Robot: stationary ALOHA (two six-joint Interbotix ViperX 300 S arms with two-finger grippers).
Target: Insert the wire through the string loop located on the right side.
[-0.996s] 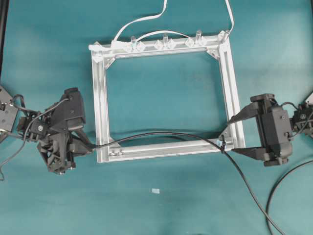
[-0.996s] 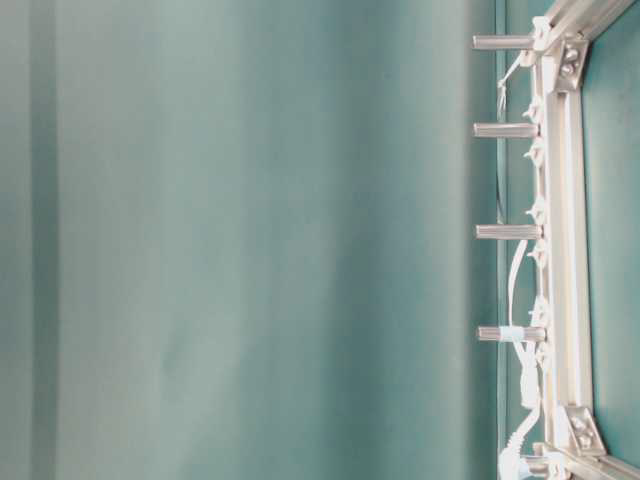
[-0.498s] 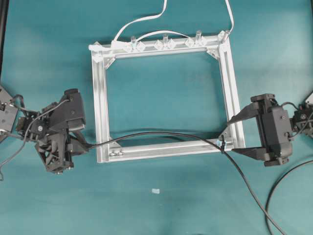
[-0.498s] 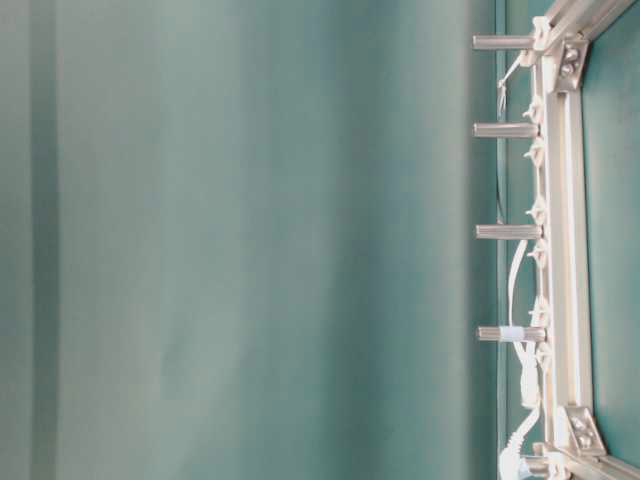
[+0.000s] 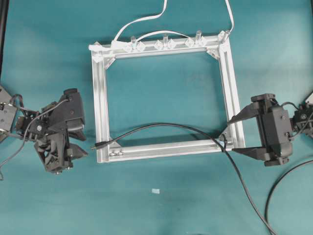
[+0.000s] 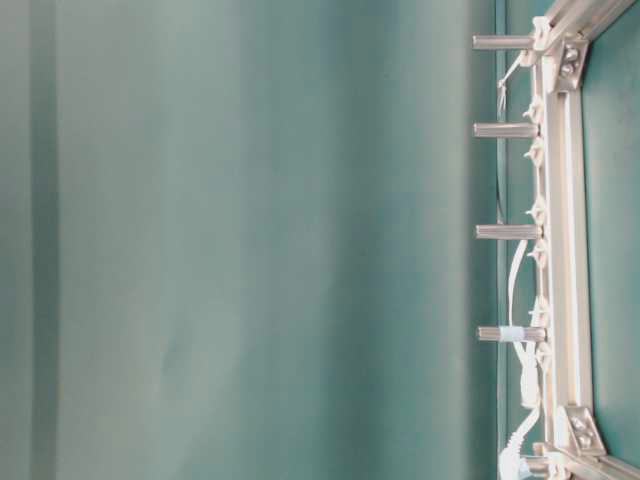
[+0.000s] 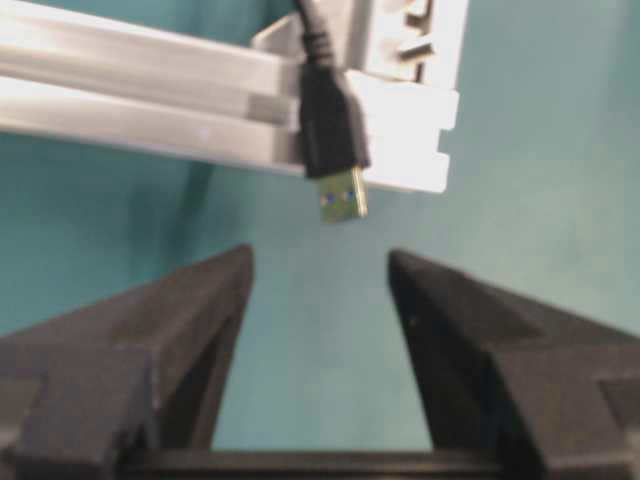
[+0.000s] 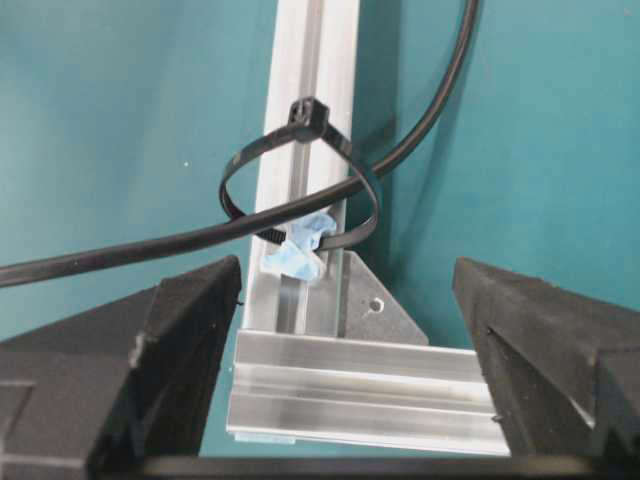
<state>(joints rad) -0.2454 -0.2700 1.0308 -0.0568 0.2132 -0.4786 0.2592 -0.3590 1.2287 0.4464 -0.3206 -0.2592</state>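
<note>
- Black wire point(image 5: 166, 128) arcs across the lower part of the silver frame point(image 5: 100, 112) in the overhead view, from the lower right of the picture up over the bottom rail to the frame's lower left corner.
- Its plug point(image 7: 330, 125) lies over that corner, the metal tip poking past the edge toward the left gripper point(image 7: 318, 275); nothing holds it.
- Left gripper fingers point(image 7: 190, 310) are spread apart with bare teal desk point(image 5: 161, 205) between them, the plug just beyond their tips.
- In the overhead view the left gripper point(image 5: 83, 144) sits at the middle left, just beside the plug end, apart from it.
- At the frame's lower right corner the string loop point(image 8: 300, 190) stands up from the rail, with a small blue-white scrap at its base.
- The wire point(image 8: 200, 235) passes through that loop in the right wrist view.
- Right gripper point(image 5: 234, 134) sits at the middle right, its fingers point(image 8: 190, 310) wide apart and empty, straddling the loop's corner.
- White cable point(image 5: 142, 20) runs off the frame's top rail toward the upper edge.
</note>
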